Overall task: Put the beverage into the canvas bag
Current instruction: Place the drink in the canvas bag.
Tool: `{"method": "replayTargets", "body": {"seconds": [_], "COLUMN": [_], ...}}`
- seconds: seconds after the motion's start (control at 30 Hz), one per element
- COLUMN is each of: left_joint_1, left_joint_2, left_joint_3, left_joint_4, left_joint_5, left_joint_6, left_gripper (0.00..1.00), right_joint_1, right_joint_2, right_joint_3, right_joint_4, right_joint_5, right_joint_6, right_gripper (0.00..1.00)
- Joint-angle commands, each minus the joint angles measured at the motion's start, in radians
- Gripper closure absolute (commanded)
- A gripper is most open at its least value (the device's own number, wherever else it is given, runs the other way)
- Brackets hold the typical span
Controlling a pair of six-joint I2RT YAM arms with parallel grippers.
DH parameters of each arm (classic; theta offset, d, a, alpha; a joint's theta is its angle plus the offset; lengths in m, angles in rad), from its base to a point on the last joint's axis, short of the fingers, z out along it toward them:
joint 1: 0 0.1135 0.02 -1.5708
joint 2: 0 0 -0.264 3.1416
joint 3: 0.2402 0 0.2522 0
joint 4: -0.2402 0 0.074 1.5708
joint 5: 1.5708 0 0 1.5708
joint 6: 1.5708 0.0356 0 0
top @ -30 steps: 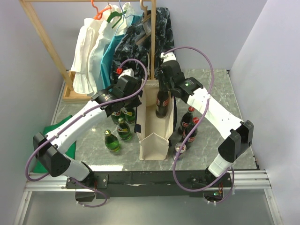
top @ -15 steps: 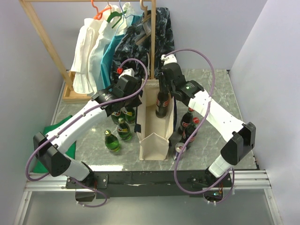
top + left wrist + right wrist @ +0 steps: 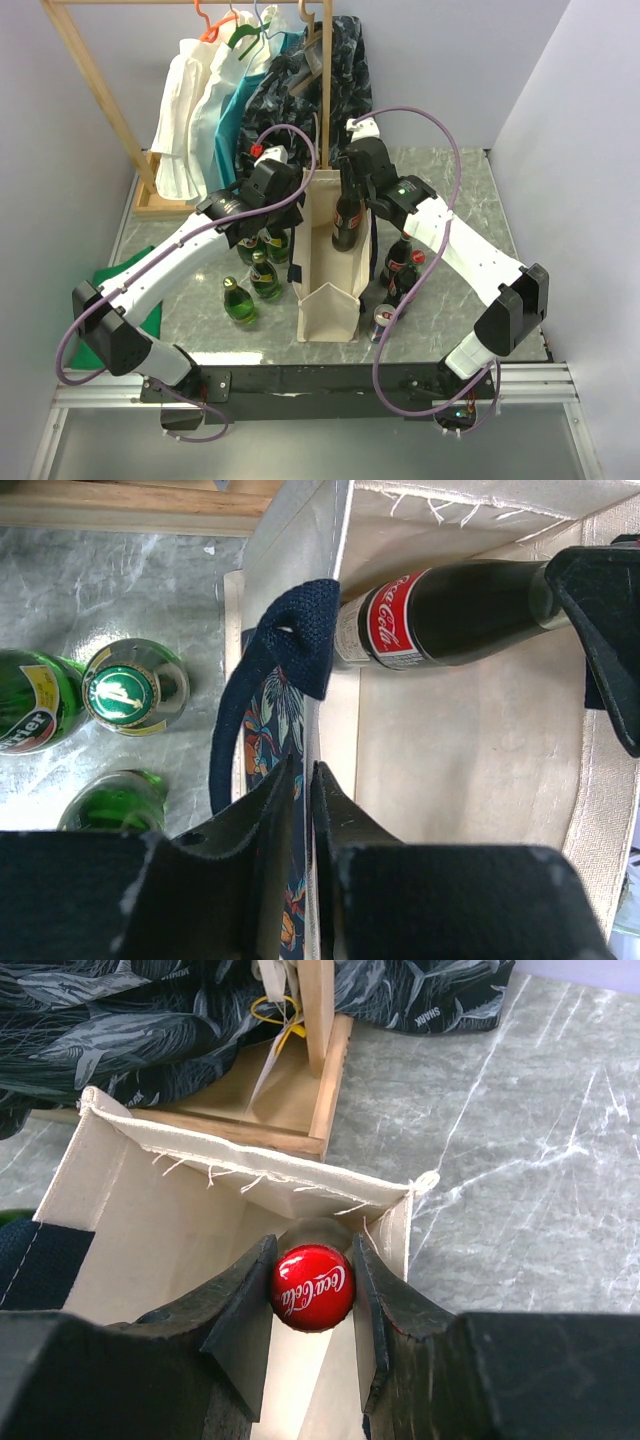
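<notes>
**Coca-Cola bottle** (image 3: 346, 218) stands upright inside the **canvas bag** (image 3: 327, 290), at the bag's far end and close to its rear wall. Its red cap (image 3: 311, 1287) reads "Coca-Cola", and the red body label (image 3: 391, 617) carries the same script.

**Right pincer** (image 3: 311, 1290): fingers (image 3: 243, 1305) a cap's width apart, one on each side of the cap and clamped on the bottle's top, above the bag's open mouth.

**Left pincer** (image 3: 303, 800): fingers almost together, pinching the rim of the bag's left wall. The navy handle (image 3: 292, 650) loops just ahead of them.

**Surroundings:**
- Left of the bag, green glass bottles stand on the marble worktop (image 3: 480, 180). One label ends in "…rrier" (image 3: 25, 705), and another bottle shows a green cap (image 3: 135, 685).
- Right of the bag, touching or nearly touching its wall, are further red-capped cola bottles (image 3: 404, 262) and a can (image 3: 385, 317).
- Behind the bag is the wooden garment rack (image 3: 95, 80) with white, teal and dark patterned fabrics (image 3: 200, 100). Its base lies just beyond the bag's rear wall.
</notes>
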Motion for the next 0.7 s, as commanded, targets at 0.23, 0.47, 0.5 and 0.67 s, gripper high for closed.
{"method": "replayTargets", "body": {"seconds": [0.23, 0.47, 0.5, 0.67], "left_joint_1": [-0.001, -0.001, -0.001, -0.001], "left_joint_2": [-0.007, -0.003, -0.003, 0.000], "left_joint_3": [0.039, 0.045, 0.045, 0.050], "left_joint_4": [0.017, 0.025, 0.025, 0.025], "left_joint_5": [0.005, 0.011, 0.011, 0.009], "left_joint_6": [0.025, 0.036, 0.037, 0.043], "left_gripper": [0.82, 0.82, 0.82, 0.82], "right_joint_1": [0.004, 0.007, 0.005, 0.005], "right_joint_2": [-0.057, -0.053, -0.053, -0.045], "right_joint_3": [0.055, 0.072, 0.075, 0.095], "right_joint_4": [0.083, 0.077, 0.076, 0.071], "right_joint_5": [0.056, 0.060, 0.060, 0.055], "right_joint_6": [-0.002, -0.004, -0.004, -0.007], "right_gripper": [0.63, 0.42, 0.41, 0.36]}}
